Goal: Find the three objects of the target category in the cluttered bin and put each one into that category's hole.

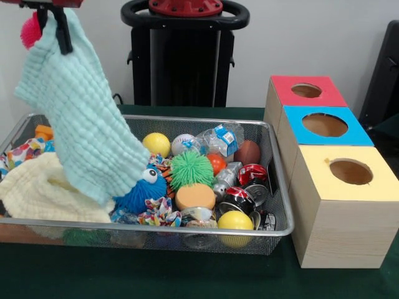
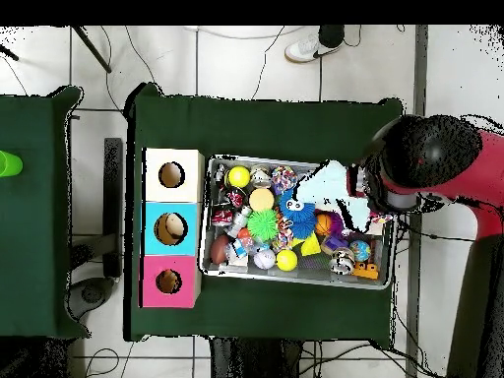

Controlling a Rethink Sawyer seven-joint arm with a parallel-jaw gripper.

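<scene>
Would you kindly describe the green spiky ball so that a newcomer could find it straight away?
Start at the wire mesh bin on the green table, beside the three wooden boxes with holes. Near the bin's middle, just right of the fuzzy blue toy with googly eyes, sits the green spiky ball, above an orange foam disc. It alone is bright green and covered in soft rubbery strands; most nearby balls are smooth.
</scene>
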